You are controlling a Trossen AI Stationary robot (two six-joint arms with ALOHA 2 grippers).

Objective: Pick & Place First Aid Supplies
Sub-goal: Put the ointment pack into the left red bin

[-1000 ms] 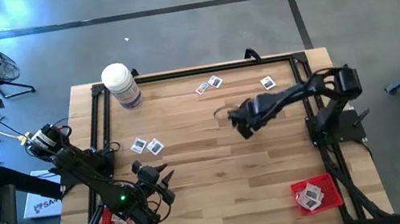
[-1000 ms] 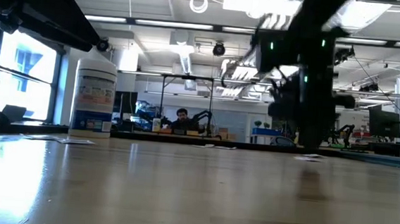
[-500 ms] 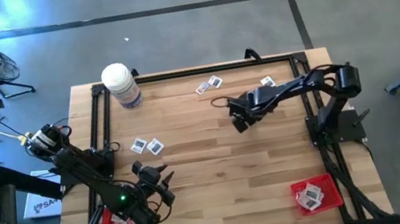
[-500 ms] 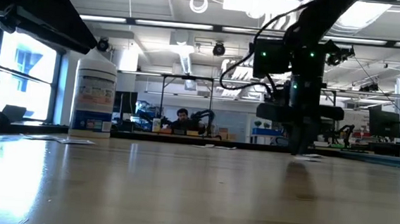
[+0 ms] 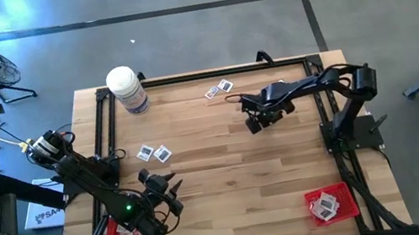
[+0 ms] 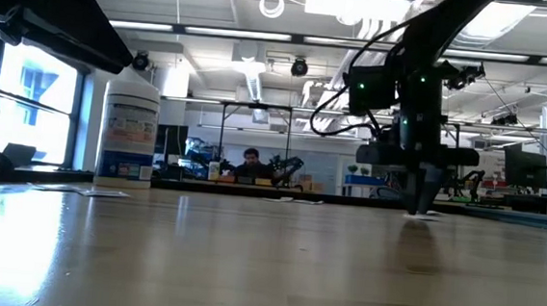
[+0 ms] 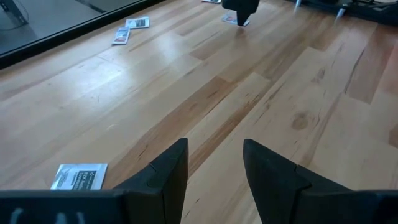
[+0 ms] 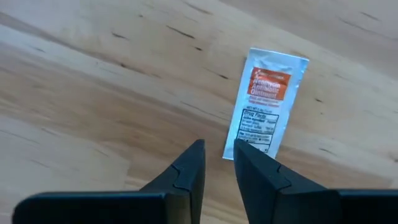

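The right end effector is hanging low over the worktop, in the right half toward the far edge, with its arm reaching in from the right edge. Its fingers are standing a narrow gap apart with nothing between them, pointing down at the wood just beside one packet, white with orange and grey print. One fingertip is sitting at that packet's near corner; whether it is touching cannot be told. In the low view this end effector is reaching down almost to the surface.

The left end effector is waiting near the front-left corner, just beside the left red tray. Its fingers are standing apart, empty, above bare wood, with one packet lying flat close by.

Two packets are lying near the middle of the far edge. Two more are lying side by side in the left half. A heap of packets is sitting in the right red tray at the front-right corner, and another packet is showing in the left tray under the arm.

A white bottle is standing upright at the far-left corner.
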